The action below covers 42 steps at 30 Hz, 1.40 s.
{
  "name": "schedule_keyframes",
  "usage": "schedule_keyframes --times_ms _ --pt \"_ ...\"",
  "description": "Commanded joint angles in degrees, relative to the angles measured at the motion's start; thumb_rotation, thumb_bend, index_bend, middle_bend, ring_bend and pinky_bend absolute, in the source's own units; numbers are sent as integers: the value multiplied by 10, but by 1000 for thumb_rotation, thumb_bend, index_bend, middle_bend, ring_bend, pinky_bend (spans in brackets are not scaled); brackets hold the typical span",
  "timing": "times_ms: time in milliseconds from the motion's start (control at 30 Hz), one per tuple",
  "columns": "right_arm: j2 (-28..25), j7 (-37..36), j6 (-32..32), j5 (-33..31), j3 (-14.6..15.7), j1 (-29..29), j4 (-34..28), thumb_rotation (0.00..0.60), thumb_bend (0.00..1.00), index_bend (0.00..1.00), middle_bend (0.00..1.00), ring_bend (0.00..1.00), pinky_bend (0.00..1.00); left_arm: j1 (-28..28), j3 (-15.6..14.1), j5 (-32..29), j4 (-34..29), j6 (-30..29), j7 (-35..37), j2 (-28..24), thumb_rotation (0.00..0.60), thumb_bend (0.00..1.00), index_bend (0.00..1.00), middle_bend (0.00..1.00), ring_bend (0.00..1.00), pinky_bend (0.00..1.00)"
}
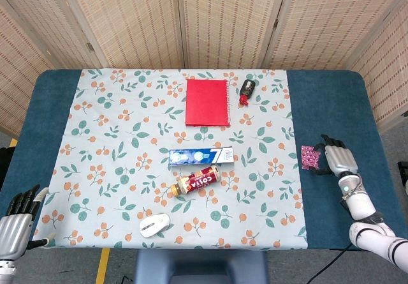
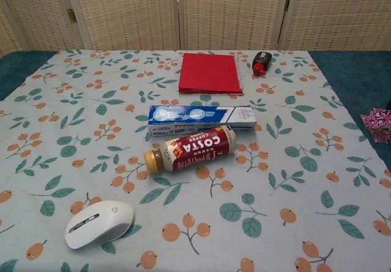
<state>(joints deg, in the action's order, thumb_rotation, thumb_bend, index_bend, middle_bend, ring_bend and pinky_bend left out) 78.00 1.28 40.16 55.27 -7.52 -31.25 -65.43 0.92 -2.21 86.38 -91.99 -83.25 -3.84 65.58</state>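
R hand (image 1: 338,160) is at the right side of the table, over the blue cloth (image 1: 331,105) just past the floral cloth (image 1: 115,118) edge. Fingers curled round a small pink/magenta patterned packet (image 1: 310,157), holding it at their left tips. Chest view shows only the packet (image 2: 377,121) at the far right edge of frame; hand itself is out of that shot. Can't tell if packet is lifted or touching the cloth.

L hand (image 1: 16,217) sits at the near left corner, off the table edge, fingers spread a bit, nothing in it.

Rest of the layout, all on the floral cloth:
- red notebook (image 1: 207,102) far centre, flat
- small black bottle w/ red cap (image 1: 245,91) just right of notebook, lying down
- toothpaste box (image 1: 201,156) mid table, lying lengthwise L-R
- Costa coffee bottle (image 1: 198,182) on its side just near of the box, cap pointing left, tilted slightly
- white mouse (image 1: 155,224) near edge, left of the bottle

Packet is well apart from the other items, right of the toothpaste box.
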Motion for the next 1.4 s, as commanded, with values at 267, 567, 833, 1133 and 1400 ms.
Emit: schedule_keyframes --times_ms 267,567,833,1133,1400 --pt "36 -41 -40 26 -4 -10 73 495 337 242 55 0 0 -1 0 -2 -10 -1 -10 -4 600 183 52 0 38 0" --pt "43 -54 -50 47 -3 -12 87 494 336 201 55 0 0 -2 1 -4 -13 -3 -11 -5 600 183 52 0 38 0" --pt "42 -54 -48 57 0 -9 87 494 336 143 51 0 0 -4 1 -3 -16 -6 -12 -6 600 183 51 0 38 0" --pt "49 -53 -52 65 3 -9 94 493 337 101 49 0 0 -5 0 -1 -19 -8 -14 -7 600 183 50 0 38 0" --pt "30 -55 -14 80 0 6 58 493 336 60 43 0 0 -4 1 -1 -17 -6 -11 -8 600 183 49 0 38 0"
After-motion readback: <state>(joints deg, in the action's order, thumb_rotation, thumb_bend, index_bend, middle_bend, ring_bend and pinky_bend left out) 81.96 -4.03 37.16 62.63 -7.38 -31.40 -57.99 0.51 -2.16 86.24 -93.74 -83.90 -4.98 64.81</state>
